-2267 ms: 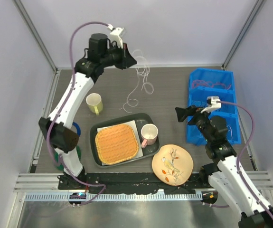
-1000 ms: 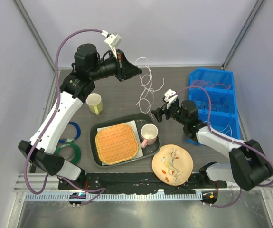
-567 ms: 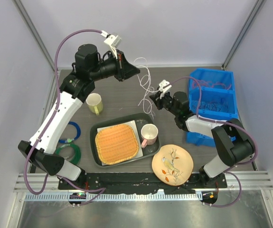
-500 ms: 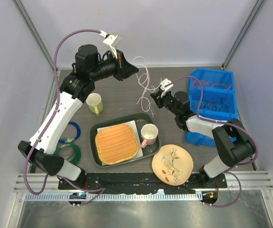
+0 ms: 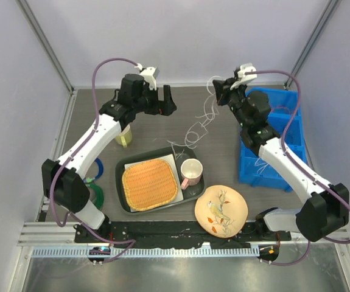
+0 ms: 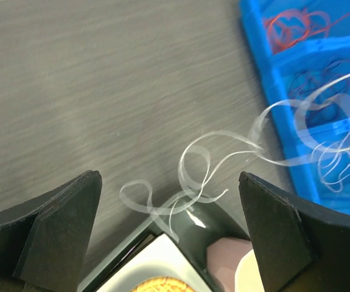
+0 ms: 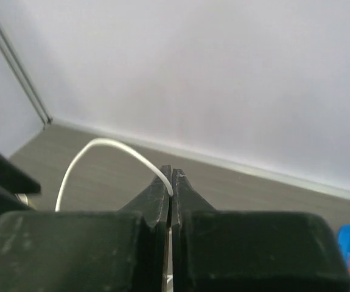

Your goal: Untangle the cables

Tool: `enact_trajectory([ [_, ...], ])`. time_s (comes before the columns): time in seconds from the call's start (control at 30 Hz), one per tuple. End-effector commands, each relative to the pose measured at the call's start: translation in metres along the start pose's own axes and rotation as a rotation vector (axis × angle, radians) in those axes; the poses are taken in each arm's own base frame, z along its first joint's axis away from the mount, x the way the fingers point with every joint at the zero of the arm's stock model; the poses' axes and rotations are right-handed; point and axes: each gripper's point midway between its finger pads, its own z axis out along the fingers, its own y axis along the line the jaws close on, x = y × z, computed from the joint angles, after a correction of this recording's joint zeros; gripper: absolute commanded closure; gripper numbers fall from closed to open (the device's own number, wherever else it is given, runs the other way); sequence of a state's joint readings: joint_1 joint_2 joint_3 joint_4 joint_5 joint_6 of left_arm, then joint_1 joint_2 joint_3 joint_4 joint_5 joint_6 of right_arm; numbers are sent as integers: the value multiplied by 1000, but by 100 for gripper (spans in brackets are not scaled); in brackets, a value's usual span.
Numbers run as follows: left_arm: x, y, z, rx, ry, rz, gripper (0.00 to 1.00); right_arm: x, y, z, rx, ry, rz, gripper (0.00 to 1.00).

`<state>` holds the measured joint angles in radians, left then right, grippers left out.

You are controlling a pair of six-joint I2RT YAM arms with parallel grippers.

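Aloft, right gripper (image 7: 170,177) pinches white cable (image 7: 95,142)

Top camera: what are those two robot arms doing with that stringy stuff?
The right arm's claw is pinched shut on a thin white wire, held up so it trails down in a loose bunch in the air, its lower end over the dark tray's edge. The left arm's claw hangs wide open near that bunch, holding nothing.
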<state>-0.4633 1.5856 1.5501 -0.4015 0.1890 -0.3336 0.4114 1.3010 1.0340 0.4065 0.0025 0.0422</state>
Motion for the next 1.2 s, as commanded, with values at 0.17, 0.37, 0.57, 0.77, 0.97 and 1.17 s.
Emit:
enact_trajectory([
  [0.17,41,2,8,55,32,-4,0,-124,-19,-1,171,-126,124,99],
  [0.37,76,-59,-2,523,65,131,0,-162,-1,4,102,-115,202,99],
  [0.57,67,-88,14,566,-19,182,0,-168,-1,9,119,-97,276,99],
  [0.77,48,-112,35,517,-94,195,0,-167,1,8,120,-92,323,99],
  [0.97,43,-145,50,566,-100,123,0,-173,8,4,86,-117,376,99],
  [1.17,43,-138,80,482,-81,104,28,-177,17,3,38,-140,434,99],
])
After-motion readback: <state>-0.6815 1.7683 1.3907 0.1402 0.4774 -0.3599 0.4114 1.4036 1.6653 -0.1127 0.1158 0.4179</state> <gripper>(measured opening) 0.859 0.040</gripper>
